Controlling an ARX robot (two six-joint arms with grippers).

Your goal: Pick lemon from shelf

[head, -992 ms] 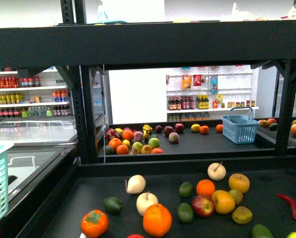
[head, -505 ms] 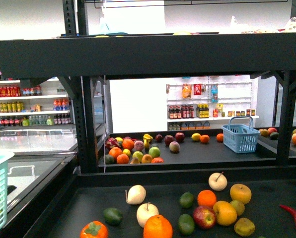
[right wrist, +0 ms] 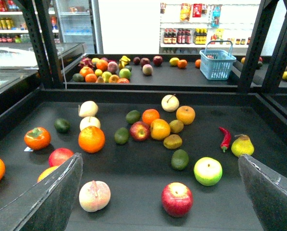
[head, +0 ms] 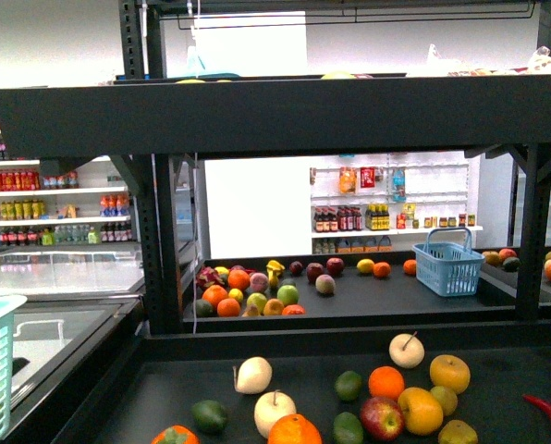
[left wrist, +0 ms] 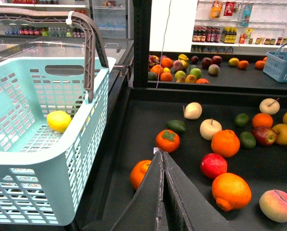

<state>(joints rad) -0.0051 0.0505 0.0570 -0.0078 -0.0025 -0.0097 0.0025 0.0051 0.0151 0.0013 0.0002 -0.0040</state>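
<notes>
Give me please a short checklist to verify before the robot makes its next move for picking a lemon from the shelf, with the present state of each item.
1. Right gripper open and empty: ok; its fingers stand wide apart above the shelf tray.
2. Left gripper state: shut, holding nothing; ok if the right arm picks.
3. Basket ready beside the shelf: ok; one lemon already lies inside it.
4. Lemon located on the tray: cannot tell; several yellow fruits lie there, none clearly a lemon.
5. Path down to the tray free: ok; nothing stands between the right gripper and the fruit.
</notes>
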